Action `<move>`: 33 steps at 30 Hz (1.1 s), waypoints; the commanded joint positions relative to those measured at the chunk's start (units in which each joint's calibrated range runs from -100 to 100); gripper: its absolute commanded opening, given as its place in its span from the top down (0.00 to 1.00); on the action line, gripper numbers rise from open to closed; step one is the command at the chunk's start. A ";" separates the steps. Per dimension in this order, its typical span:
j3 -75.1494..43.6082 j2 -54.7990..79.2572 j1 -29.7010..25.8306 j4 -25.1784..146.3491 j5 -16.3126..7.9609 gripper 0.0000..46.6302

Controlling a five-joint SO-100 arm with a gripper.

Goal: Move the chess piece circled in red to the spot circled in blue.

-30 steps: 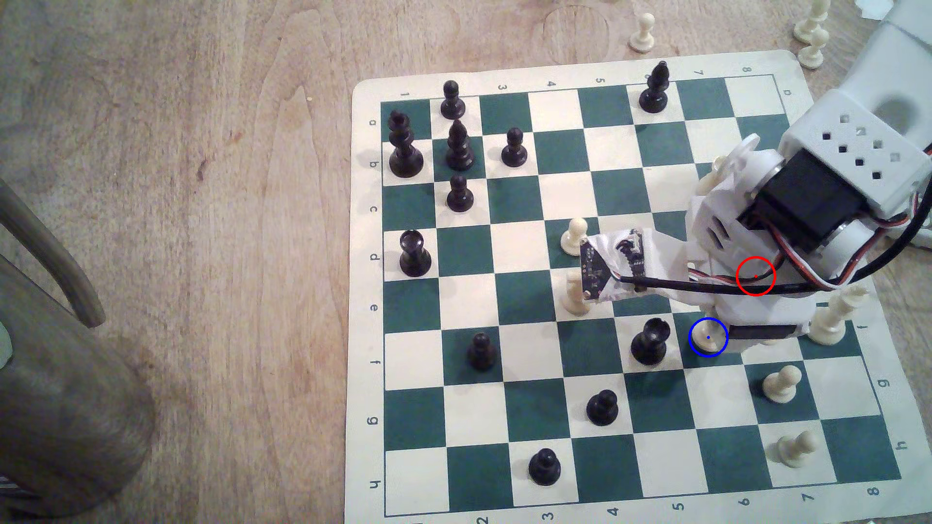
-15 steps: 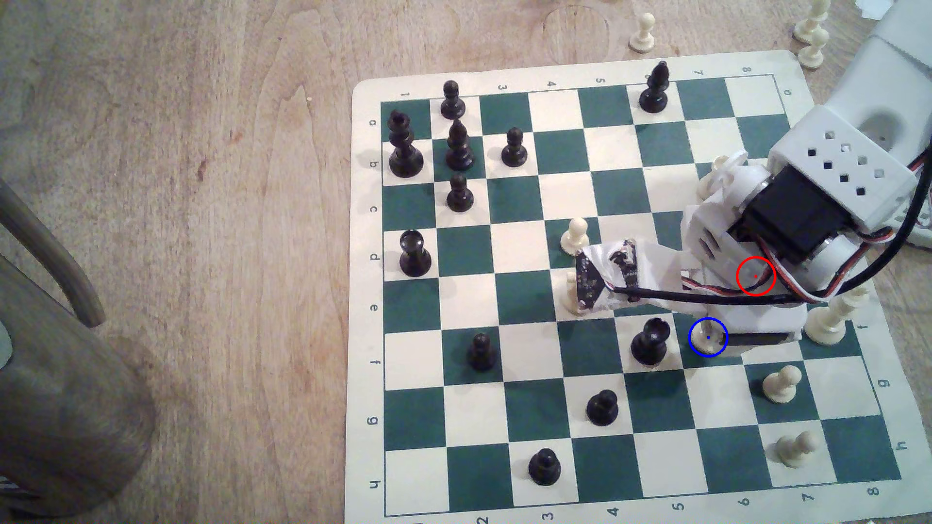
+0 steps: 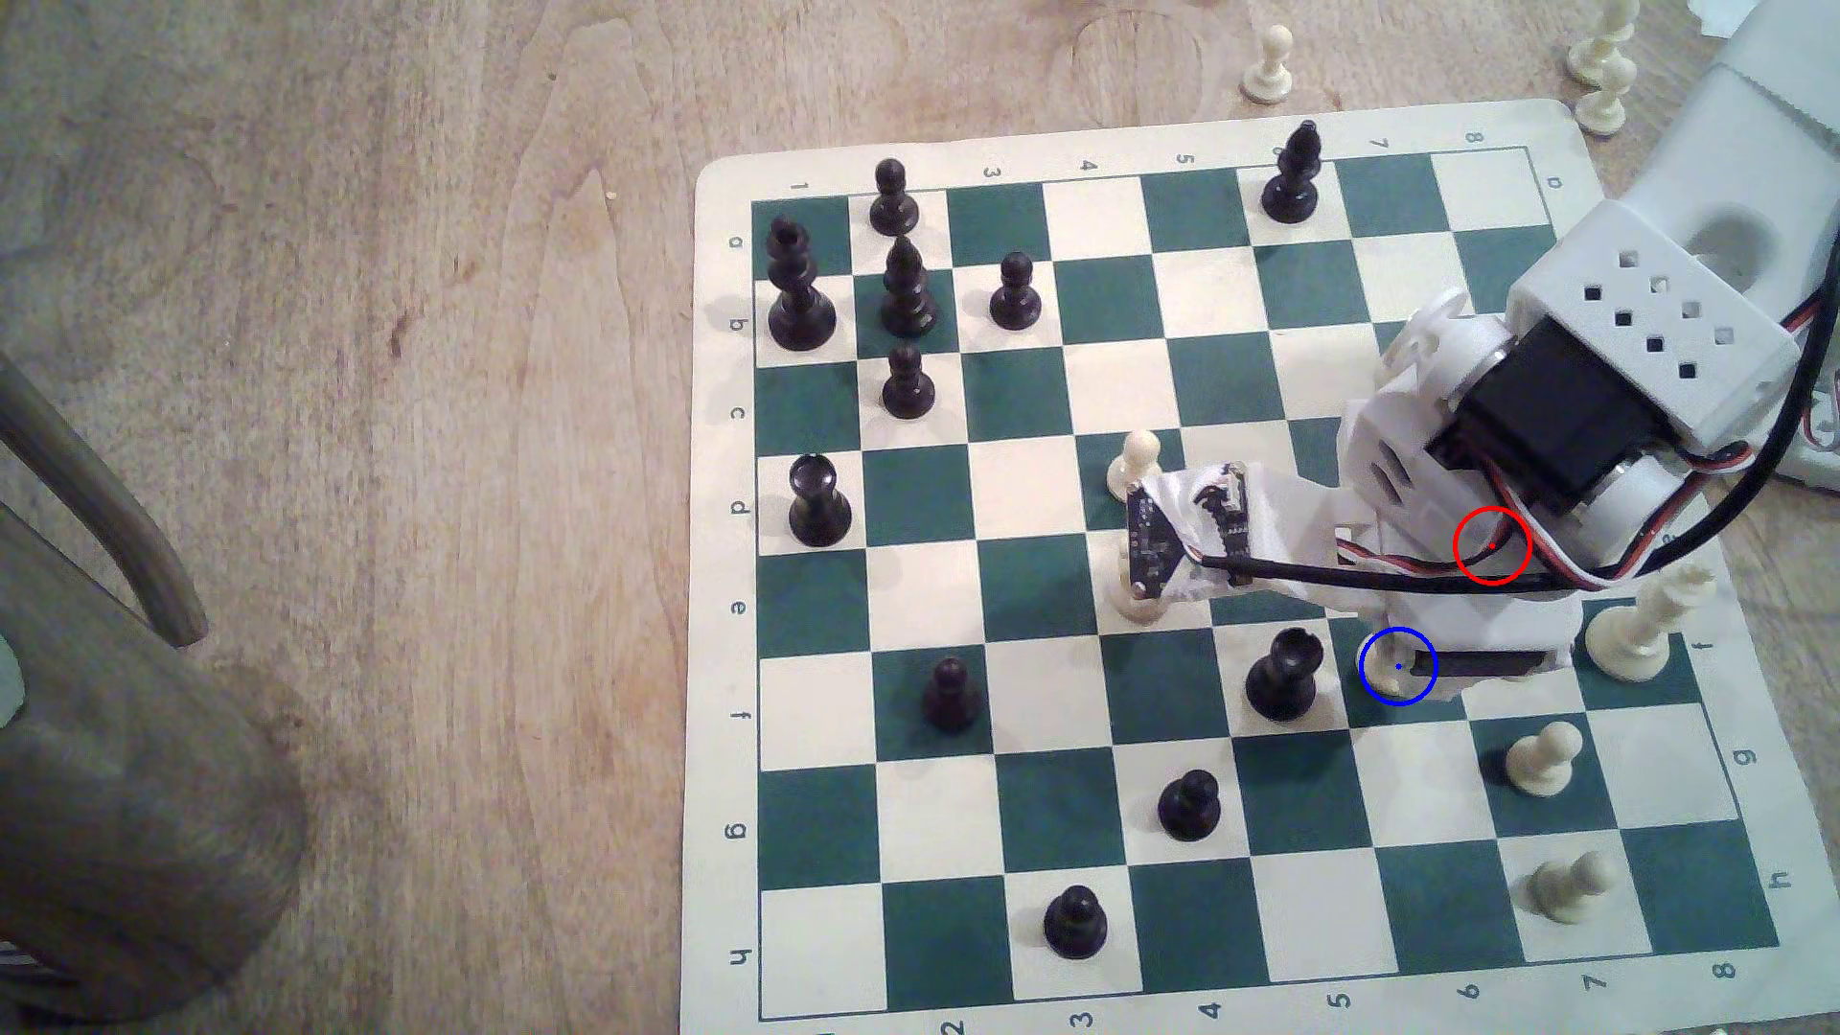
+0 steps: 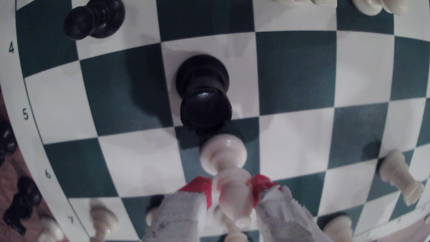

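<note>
Exterior view showed the green-and-cream board (image 3: 996, 597) on the wooden table, with the arm reaching in from the exterior view's right over the ringed squares. Its gripper (image 4: 230, 193) pinched the chess piece (image 4: 229, 172) by the slim body, red-tipped fingers (image 4: 200, 188) pressed to either side. That cream piece, round-based and pawn-sized, had its base inside the blue ring marking the spot (image 3: 1398, 667), just right of the black rook (image 3: 1282, 675) in the exterior view. Whether the base touched the square could not be told. Judged from this, the placing step was in hand; next would come settling the base flat, spreading the fingers and lifting clear without nudging the rook.
</note>
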 commanded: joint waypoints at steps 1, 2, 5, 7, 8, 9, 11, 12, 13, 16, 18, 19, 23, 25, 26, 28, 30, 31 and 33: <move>-2.79 -0.52 0.49 -0.39 -0.49 0.63; -2.52 -0.60 0.56 -0.39 -0.49 0.58; -0.98 -2.38 0.96 -0.88 -0.49 0.46; -0.07 -4.08 1.74 -1.78 -0.15 0.41; 0.11 -5.61 2.68 -2.02 0.15 0.36; 0.11 -6.46 3.15 -1.86 0.29 0.35; 0.20 -8.07 3.61 -1.12 0.54 0.33; 0.29 -9.00 3.77 -0.80 0.59 0.33; 0.65 -11.38 4.24 -0.22 0.68 0.32; 1.38 -16.22 5.65 0.10 0.68 0.29; 2.38 -22.16 8.15 0.19 1.32 0.28; 2.74 -24.20 9.32 0.19 1.51 0.28; 5.82 -33.11 13.63 1.33 2.78 0.28; 8.99 -39.31 14.72 2.15 3.42 0.28; 10.44 -42.11 15.11 2.56 3.61 0.28; 12.35 -46.27 15.97 3.63 3.81 0.28; 14.34 -51.45 18.32 6.00 4.40 0.29; 14.52 -52.64 19.41 6.74 4.54 0.29; 15.61 -56.03 21.76 7.31 5.03 0.29</move>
